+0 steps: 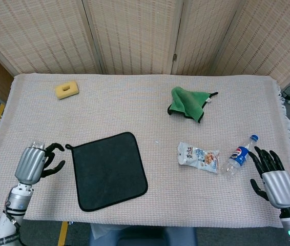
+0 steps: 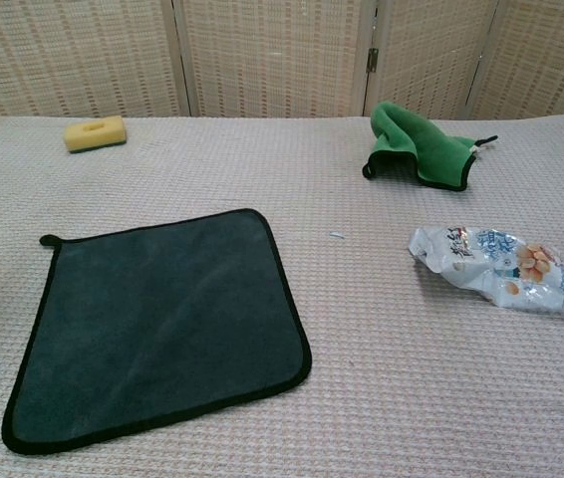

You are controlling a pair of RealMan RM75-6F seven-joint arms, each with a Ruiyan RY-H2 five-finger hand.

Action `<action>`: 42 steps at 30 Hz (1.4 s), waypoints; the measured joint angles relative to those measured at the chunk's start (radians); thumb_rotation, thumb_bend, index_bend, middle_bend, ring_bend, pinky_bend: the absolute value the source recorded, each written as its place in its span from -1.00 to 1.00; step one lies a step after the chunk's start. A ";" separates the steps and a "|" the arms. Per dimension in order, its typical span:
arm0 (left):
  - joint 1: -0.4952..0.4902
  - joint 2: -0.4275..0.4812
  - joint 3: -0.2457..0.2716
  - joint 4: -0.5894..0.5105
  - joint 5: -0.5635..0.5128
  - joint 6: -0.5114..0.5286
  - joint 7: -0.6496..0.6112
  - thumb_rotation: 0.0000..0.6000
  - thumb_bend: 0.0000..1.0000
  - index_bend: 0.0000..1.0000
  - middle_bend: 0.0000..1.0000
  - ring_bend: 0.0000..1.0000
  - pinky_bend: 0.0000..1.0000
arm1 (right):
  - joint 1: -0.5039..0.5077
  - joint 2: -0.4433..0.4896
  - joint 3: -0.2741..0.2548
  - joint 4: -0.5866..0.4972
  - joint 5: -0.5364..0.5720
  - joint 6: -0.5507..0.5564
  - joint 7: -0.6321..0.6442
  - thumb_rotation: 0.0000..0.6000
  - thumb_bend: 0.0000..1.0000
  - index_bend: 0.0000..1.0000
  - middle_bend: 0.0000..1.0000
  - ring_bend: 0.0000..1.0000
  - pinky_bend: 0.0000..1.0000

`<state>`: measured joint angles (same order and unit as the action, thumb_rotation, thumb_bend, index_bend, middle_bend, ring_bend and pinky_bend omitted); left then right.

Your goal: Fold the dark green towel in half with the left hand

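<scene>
While the dark green towel [image 1: 109,170] lies spread flat and unfolded on the near-left part of the surface [image 1: 135,113], its black-edged square slightly turned and its small loop at the far-left corner, the left hand [image 1: 36,161] hovers just to the left of that corner; its dark fingers [image 1: 54,148] are curled forward toward the towel's edge with nothing between them, neither touching the cloth as far as the head view shows; in the chest view only dark tips at the left border are visible, too little to tell more. The right hand [image 1: 271,173] hovers above the near-right edge of the surface, fingers spread and released, holding nothing; just beside its fingertips, to the left, lies a small cola bottle [image 1: 240,156] with a blue cap, tilted on its side. A snack packet [image 1: 198,156] lies between that bottle and the towel, apart from both; the chest view shows it crumpled, white with blue print. Farther back on the right, a bright green cloth [image 1: 188,103] sits bunched in a heap; far back on the left lies a yellow sponge [image 1: 66,89]. Part of a clear water bottle [image 1: 34,145] peeks out beneath the left hand's back. Woven screens [image 1: 135,36] stand behind the surface.
</scene>
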<state>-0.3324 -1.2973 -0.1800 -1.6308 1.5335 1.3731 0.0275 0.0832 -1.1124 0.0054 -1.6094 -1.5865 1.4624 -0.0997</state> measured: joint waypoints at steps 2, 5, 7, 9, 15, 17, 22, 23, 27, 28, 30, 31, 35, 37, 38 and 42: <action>-0.031 -0.020 -0.029 -0.008 -0.069 -0.046 0.035 1.00 -0.37 -0.01 1.00 1.00 1.00 | 0.002 0.002 0.003 0.001 0.007 -0.005 0.006 1.00 -0.08 -1.00 -1.00 -1.00 -1.00; -0.077 -0.050 -0.068 -0.008 -0.179 -0.112 0.105 1.00 -0.35 -0.01 1.00 1.00 1.00 | 0.006 0.005 0.006 0.001 0.019 -0.017 0.012 1.00 -0.08 -1.00 -1.00 -1.00 -1.00; -0.112 -0.075 -0.092 -0.001 -0.260 -0.154 0.162 1.00 -0.34 -0.04 1.00 1.00 1.00 | 0.010 0.006 0.008 0.002 0.025 -0.028 0.014 1.00 -0.08 -1.00 -1.00 -1.00 -1.00; -0.144 -0.100 -0.111 0.011 -0.329 -0.187 0.212 1.00 -0.34 -0.07 1.00 1.00 1.00 | 0.016 0.006 0.009 0.003 0.033 -0.042 0.016 1.00 -0.08 -1.00 -1.00 -1.00 -1.00; -0.240 -0.180 -0.168 0.091 -0.540 -0.281 0.312 1.00 -0.32 -0.05 1.00 1.00 1.00 | 0.032 0.004 0.014 0.010 0.055 -0.075 0.019 1.00 -0.08 -1.00 -1.00 -1.00 -1.00; -0.269 -0.199 -0.181 0.127 -0.606 -0.312 0.335 1.00 -0.29 -0.05 1.00 1.00 1.00 | 0.034 0.005 0.015 0.012 0.060 -0.080 0.023 1.00 -0.08 -1.00 -1.00 -1.00 -1.00; -0.325 -0.237 -0.194 0.223 -0.736 -0.378 0.377 1.00 -0.24 -0.05 1.00 1.00 1.00 | 0.037 0.011 0.017 0.014 0.069 -0.089 0.037 1.00 -0.08 -1.00 -1.00 -1.00 -1.00; -0.331 -0.243 -0.193 0.237 -0.753 -0.389 0.379 1.00 -0.24 -0.05 1.00 1.00 1.00 | 0.037 0.011 0.016 0.015 0.069 -0.088 0.037 1.00 -0.08 -1.00 -1.00 -1.00 -1.00; -0.352 -0.274 -0.191 0.303 -0.794 -0.430 0.367 1.00 -0.23 -0.08 1.00 1.00 1.00 | 0.037 0.012 0.011 0.016 0.068 -0.093 0.034 1.00 -0.08 -1.00 -1.00 -1.00 -1.00; -0.358 -0.286 -0.190 0.326 -0.800 -0.444 0.357 1.00 -0.23 -0.08 1.00 1.00 1.00 | 0.037 0.012 0.011 0.016 0.068 -0.094 0.033 1.00 -0.08 -1.00 -1.00 -1.00 -1.00; -0.369 -0.304 -0.187 0.363 -0.808 -0.466 0.344 1.00 -0.23 -0.08 1.00 1.00 1.00 | 0.034 0.012 0.009 0.016 0.069 -0.091 0.030 1.00 -0.08 -1.00 -1.00 -1.00 -1.00; -0.377 -0.317 -0.185 0.389 -0.812 -0.482 0.335 1.00 -0.22 -0.08 1.00 1.00 1.00 | 0.033 0.012 0.008 0.016 0.069 -0.090 0.029 1.00 -0.08 -1.00 -1.00 -1.00 -1.00; -0.403 -0.357 -0.177 0.462 -0.822 -0.528 0.305 1.00 -0.21 -0.10 1.00 1.00 1.00 | 0.025 0.015 0.007 0.015 0.069 -0.074 0.034 1.00 -0.08 -1.00 -1.00 -1.00 -1.00; -0.415 -0.377 -0.172 0.490 -0.821 -0.546 0.289 1.00 -0.21 -0.10 1.00 1.00 1.00 | 0.022 0.018 0.007 0.016 0.069 -0.071 0.040 1.00 -0.08 -1.00 -1.00 -1.00 -1.00; -0.419 -0.384 -0.170 0.501 -0.820 -0.553 0.282 1.00 -0.21 -0.10 1.00 1.00 1.00 | 0.021 0.019 0.006 0.017 0.069 -0.071 0.043 1.00 -0.08 -1.00 -1.00 -1.00 -1.00; -0.436 -0.413 -0.163 0.554 -0.821 -0.583 0.268 1.00 -0.20 -0.08 1.00 1.00 1.00 | 0.017 0.026 0.004 0.018 0.064 -0.061 0.055 1.00 -0.08 -1.00 -1.00 -1.00 -1.00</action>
<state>-0.7688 -1.7107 -0.3426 -1.0771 0.7122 0.7904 0.2953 0.1000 -1.0862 0.0099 -1.5917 -1.5222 1.4009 -0.0443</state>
